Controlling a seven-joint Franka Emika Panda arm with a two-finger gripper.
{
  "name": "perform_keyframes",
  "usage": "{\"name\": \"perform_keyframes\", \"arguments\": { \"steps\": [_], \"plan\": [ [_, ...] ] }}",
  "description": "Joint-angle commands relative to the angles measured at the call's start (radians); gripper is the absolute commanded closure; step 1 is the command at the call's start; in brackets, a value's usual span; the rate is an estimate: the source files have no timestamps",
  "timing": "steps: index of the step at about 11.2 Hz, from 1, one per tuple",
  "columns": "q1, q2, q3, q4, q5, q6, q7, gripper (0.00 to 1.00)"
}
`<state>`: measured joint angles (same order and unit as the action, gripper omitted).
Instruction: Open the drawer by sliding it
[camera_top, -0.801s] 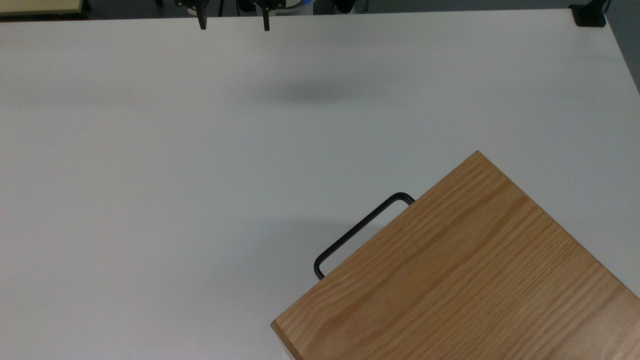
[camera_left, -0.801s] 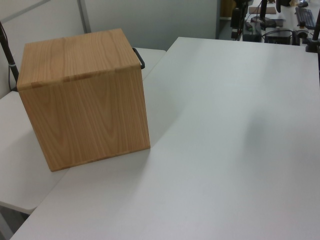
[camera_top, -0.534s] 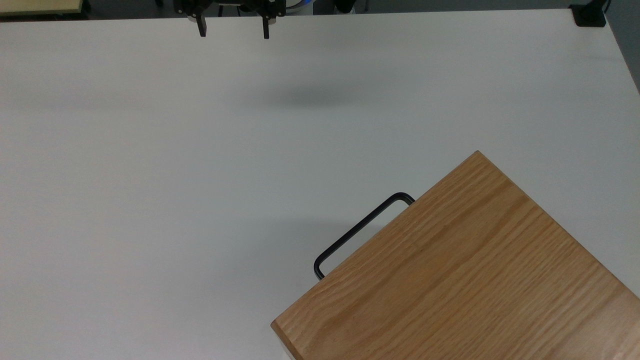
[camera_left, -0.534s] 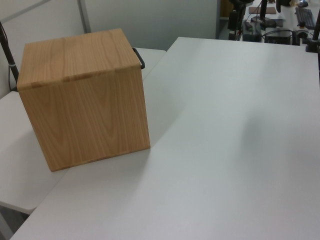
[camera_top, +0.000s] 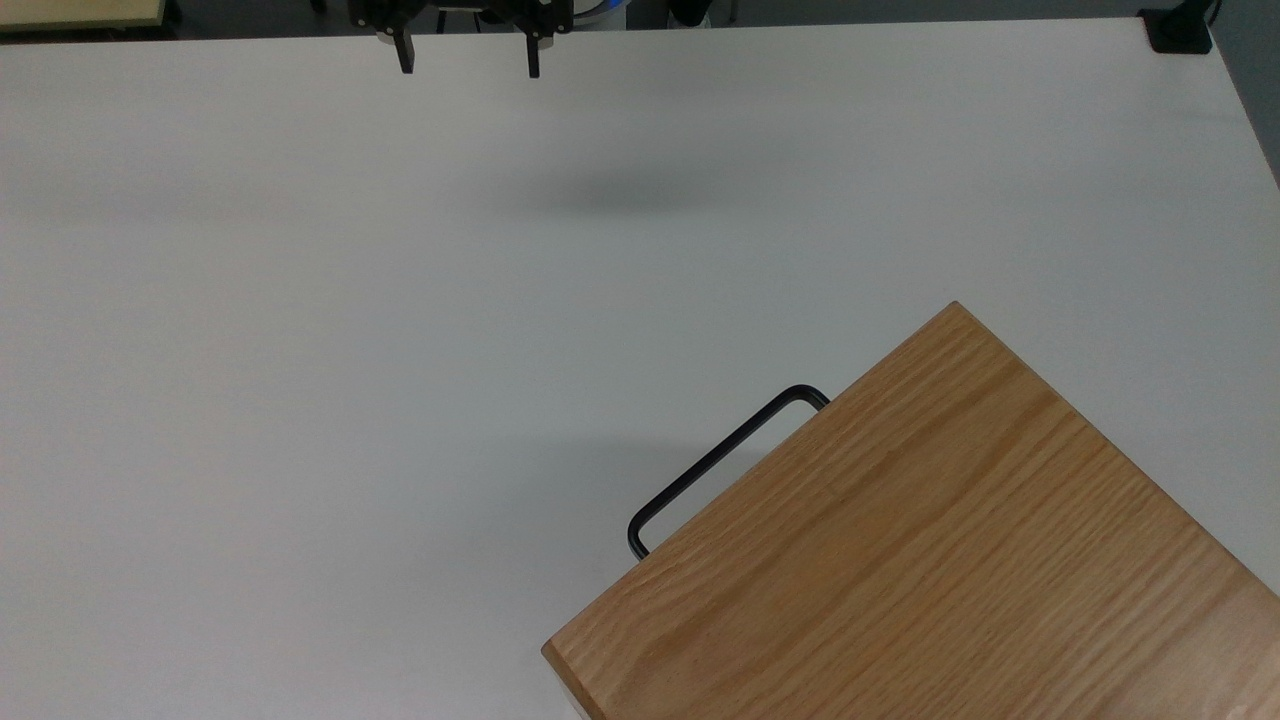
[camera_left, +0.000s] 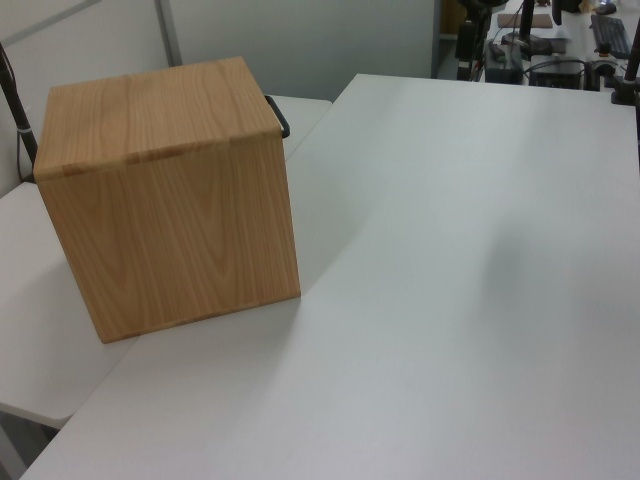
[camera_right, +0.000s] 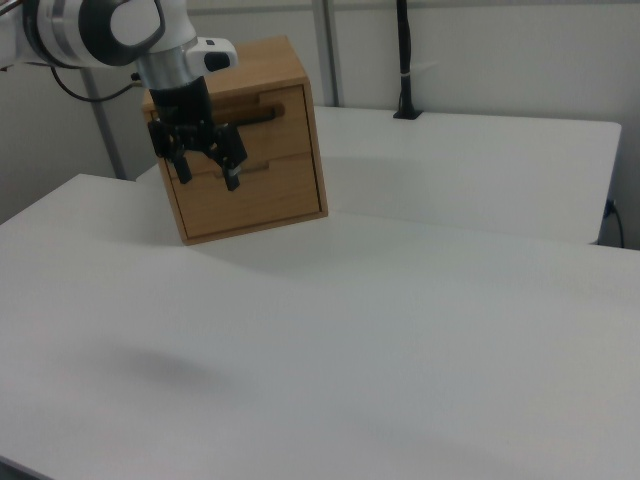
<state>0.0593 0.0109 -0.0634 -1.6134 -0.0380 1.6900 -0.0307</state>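
Gripper (camera_top: 467, 62) fingers hang spread wide and empty at the top edge of the top view, above the far rim of the white worktop (camera_top: 300, 350). Between it and the oak cabinet (camera_top: 930, 540) in the lower right of the top view lies broad bare surface. In the right view the drawer (camera_right: 262, 120) sits flush in the cabinet's front at upper left, its black handle (camera_top: 715, 465) jutting toward the open room.

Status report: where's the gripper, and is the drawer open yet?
Gripper open, empty, hovering above the table, far from the cabinet. Drawer shut, handle untouched. Nothing in the way.
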Motion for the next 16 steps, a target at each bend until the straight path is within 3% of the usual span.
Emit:
{"name": "perform_keyframes", "arguments": {
  "steps": [1,3,5,9,11,14,16],
  "plan": [
    [0.013,-0.016,-0.006,-0.026,-0.011,0.028,0.015,0.0],
    [0.005,-0.013,-0.009,-0.025,-0.013,0.034,-0.02,0.0],
    [0.01,0.003,-0.026,-0.019,0.039,0.043,-0.016,0.0],
    [0.002,0.041,-0.026,0.01,0.225,0.164,0.403,0.0],
    [0.004,0.085,-0.027,0.01,0.318,0.306,0.443,0.0],
    [0.013,0.178,-0.026,0.012,0.553,0.57,0.538,0.0],
    [0.016,0.227,-0.013,0.016,0.601,0.667,0.578,0.0]
  ]
}}
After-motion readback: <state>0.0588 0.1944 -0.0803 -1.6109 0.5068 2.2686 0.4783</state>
